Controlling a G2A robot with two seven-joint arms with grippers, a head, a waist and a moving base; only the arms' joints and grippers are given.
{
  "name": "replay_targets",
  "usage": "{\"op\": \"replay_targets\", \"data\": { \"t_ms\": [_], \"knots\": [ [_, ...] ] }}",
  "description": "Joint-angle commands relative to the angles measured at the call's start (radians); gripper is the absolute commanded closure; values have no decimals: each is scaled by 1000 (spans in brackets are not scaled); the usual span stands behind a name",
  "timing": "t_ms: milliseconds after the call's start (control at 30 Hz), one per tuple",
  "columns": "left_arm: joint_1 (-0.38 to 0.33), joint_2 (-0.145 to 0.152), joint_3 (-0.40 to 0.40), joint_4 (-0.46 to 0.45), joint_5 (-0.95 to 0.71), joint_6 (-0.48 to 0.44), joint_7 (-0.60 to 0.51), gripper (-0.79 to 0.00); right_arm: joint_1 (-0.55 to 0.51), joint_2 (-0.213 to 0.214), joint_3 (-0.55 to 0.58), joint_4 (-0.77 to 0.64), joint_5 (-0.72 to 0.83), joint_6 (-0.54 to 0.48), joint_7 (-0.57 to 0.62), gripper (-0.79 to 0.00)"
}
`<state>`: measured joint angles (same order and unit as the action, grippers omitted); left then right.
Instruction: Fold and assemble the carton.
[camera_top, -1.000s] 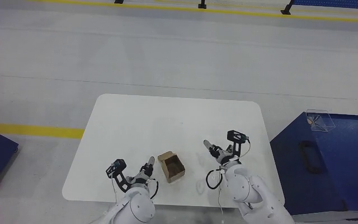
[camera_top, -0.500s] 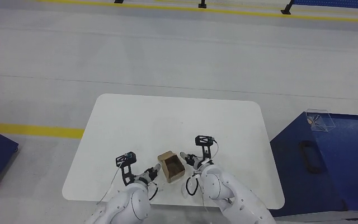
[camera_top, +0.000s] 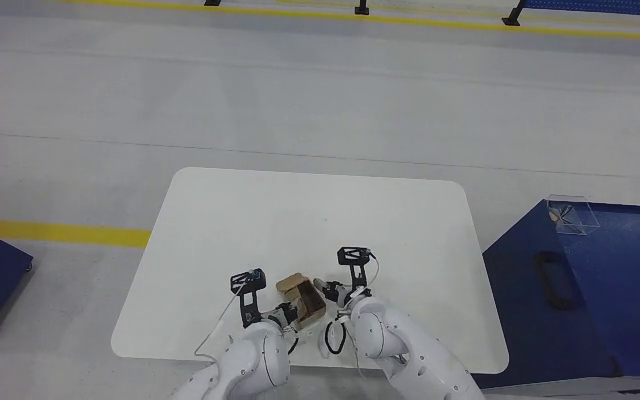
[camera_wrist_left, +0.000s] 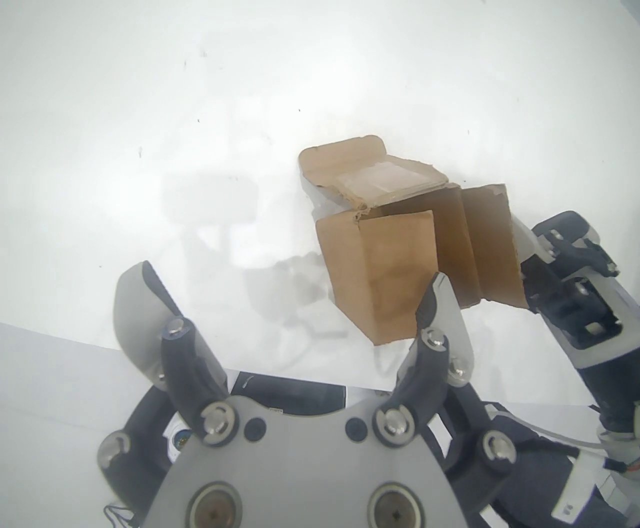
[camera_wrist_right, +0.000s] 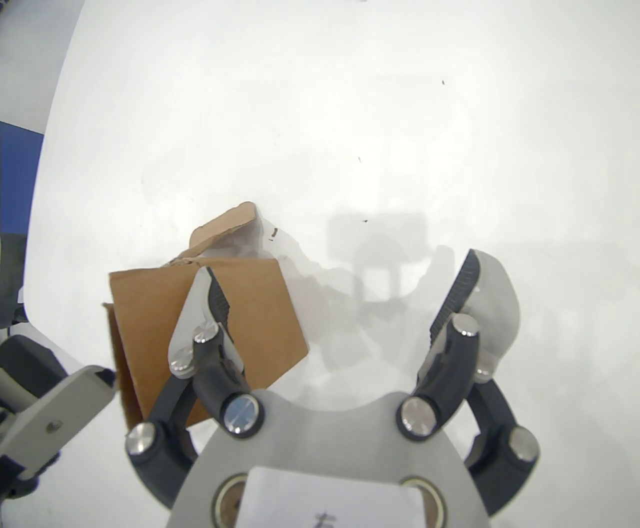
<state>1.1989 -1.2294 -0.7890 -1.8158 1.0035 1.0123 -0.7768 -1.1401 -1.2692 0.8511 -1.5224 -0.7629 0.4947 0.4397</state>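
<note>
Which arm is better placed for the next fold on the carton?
Right, probably: the right gripper is open with a finger at the carton's splayed side panel; the left gripper is open at its near corner.

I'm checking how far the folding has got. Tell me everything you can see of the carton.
The carton is small, brown cardboard, partly formed: walls raised, top open, one torn-edged flap with a pale patch leaning outward. It stands on the white table near the robot's edge, between the open left pincer and open right pincer; contact cannot be told.
</note>
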Motion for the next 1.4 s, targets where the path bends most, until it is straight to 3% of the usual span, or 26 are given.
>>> {"op": "replay_targets", "data": {
  "t_ms": [0, 200, 600, 867, 967, 1100, 1267, 1367],
  "knots": [
    [-3, -19, 1, 31, 55, 0, -21, -785, -16, -1, 28, -22, 45, -16, -28, -785],
    [12, -68, -33, 56, 95, 0, -31, -785, -51, 6, 51, -41, 32, -85, 13, -785],
    [43, -138, -83, 125, 192, 0, -31, -785, -21, -16, 5, 21, -30, -60, 47, -785],
    [92, -179, -155, 19, 154, 0, -26, -785, -12, -33, 23, 27, -30, -22, -56, -785],
    [133, -197, -225, -54, 87, 0, 38, -785, -35, -36, 54, -18, 38, -55, -74, -785],
    [190, -232, -310, -116, -59, 0, 198, -785, -122, -2, 163, -103, 47, -165, 15, -785],
    [209, -263, -337, -115, -193, 0, 357, -785, -239, 38, 273, -178, -58, -212, 106, -785],
    [211, -273, -334, -106, -245, -9, 410, -785, -268, 45, 276, -188, -118, -209, 142, -785]
  ]
}}
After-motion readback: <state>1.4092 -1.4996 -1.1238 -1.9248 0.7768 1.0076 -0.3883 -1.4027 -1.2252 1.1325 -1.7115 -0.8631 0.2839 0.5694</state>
